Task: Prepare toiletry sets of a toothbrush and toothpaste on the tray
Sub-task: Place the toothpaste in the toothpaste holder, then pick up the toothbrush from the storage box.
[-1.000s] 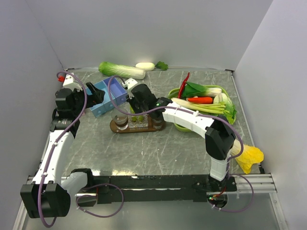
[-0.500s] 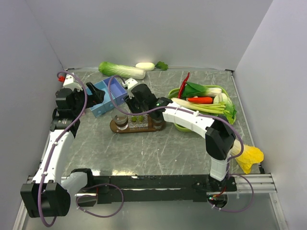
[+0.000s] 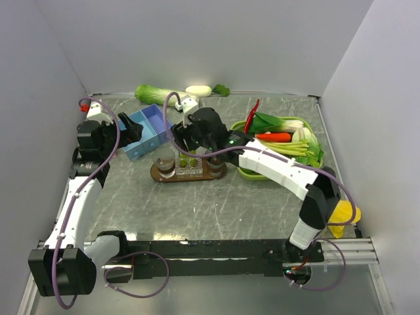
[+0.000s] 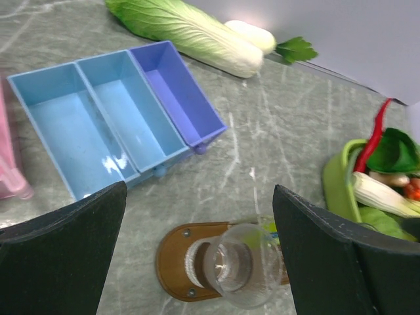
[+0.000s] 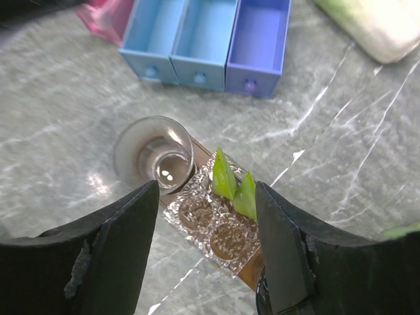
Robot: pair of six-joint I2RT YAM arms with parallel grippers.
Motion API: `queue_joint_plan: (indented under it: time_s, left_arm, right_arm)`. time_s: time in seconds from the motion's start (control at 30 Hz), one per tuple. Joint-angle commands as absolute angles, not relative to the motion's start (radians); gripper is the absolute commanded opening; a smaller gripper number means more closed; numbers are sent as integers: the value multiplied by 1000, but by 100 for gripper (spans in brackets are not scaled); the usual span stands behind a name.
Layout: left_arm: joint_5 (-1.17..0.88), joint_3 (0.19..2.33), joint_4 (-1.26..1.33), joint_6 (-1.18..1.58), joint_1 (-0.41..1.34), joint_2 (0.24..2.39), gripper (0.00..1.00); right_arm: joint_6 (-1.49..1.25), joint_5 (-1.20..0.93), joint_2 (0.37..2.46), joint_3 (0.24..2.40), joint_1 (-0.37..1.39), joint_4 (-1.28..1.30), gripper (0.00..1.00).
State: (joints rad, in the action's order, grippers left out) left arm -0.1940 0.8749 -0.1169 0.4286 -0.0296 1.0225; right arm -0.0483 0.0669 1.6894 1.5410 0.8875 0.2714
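Observation:
The dark brown oval tray lies mid-table. On it stand a see-through tumbler at the left end and a clear ribbed holder in the middle. Two light-green toothpaste tubes stand upright in that holder, points up. My right gripper hangs open above the holder. The tubes are below its fingers and are not touched. My left gripper is wide open over the table. It looks down at the tumbler and the tray's left end. No toothbrush shows in any view.
A blue compartment box sits just behind the tray, with a pink one to its left. A cabbage and a white vegetable lie along the back wall. The lime-green vegetable basket stands to the right. A yellow object lies by the right arm.
My right gripper has opened and lifted back from the tray, leaving the green tubes standing in the holder. Its elbow has swung right. The left arm has not moved.

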Motion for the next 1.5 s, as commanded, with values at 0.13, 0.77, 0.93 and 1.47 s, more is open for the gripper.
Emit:
queue_joint_plan:
  time_s: [0.13, 0.77, 0.93, 1.47]
  left_arm:
    - [36, 879, -92, 344, -40, 1032, 97]
    - [256, 902, -201, 319, -279, 1268, 86]
    - [219, 945, -216, 302, -316, 1382, 80]
    - [97, 1031, -199, 272, -345, 1548, 53]
  right_arm:
    - [-115, -47, 1455, 1421, 799, 219, 69]
    - [-176, -255, 950, 954, 483, 150, 69]
    - [-187, -279, 939, 934, 476, 132, 69]
    - [-210, -311, 956, 913, 469, 95, 69]
